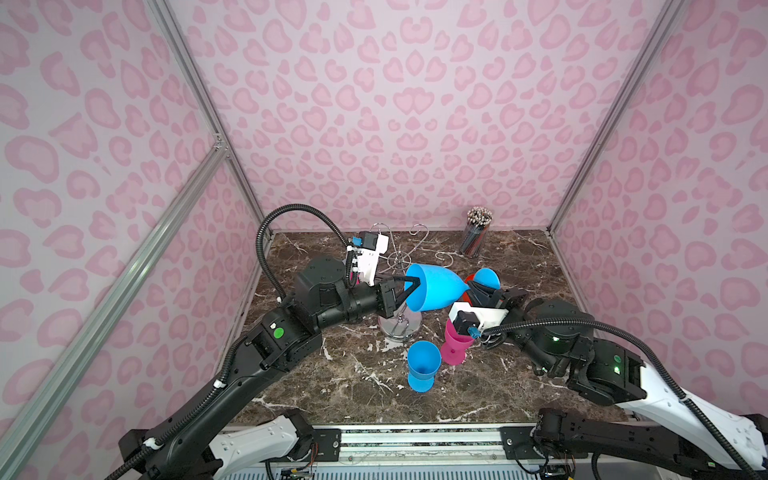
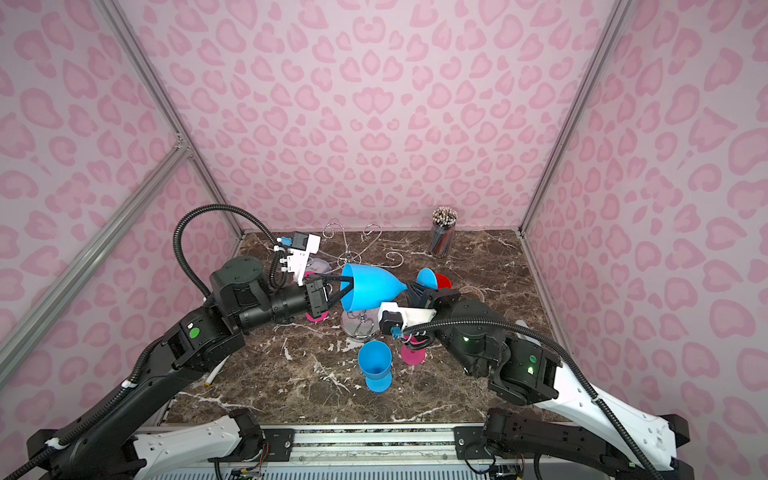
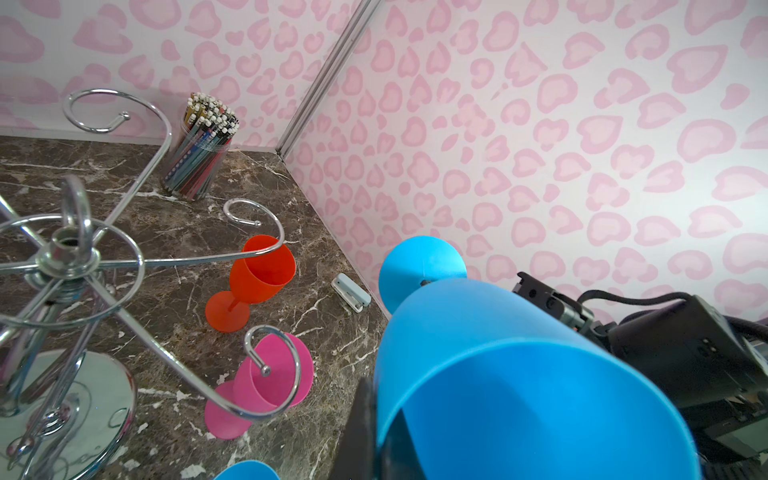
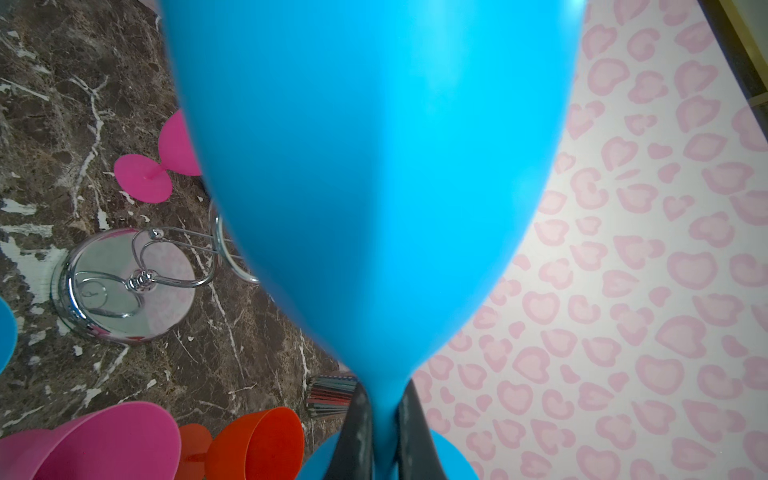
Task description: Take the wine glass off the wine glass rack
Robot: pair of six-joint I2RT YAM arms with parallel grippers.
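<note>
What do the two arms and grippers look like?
Both are black with white base-end shells and ribbed black cable hoses. The left arm has a round green sticker; the right arm shows small green lights. White camera mounts sit at the wrists; fingers are black.

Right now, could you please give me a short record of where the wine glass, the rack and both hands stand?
Held glass: blue wine glass, sideways in the air
Left hand: shut on its bowl rim
Right hand: shut on its stem
Rack: wine glass rack, upright on the table
Standing nearby: blue glass, pink glass, red glass
</note>
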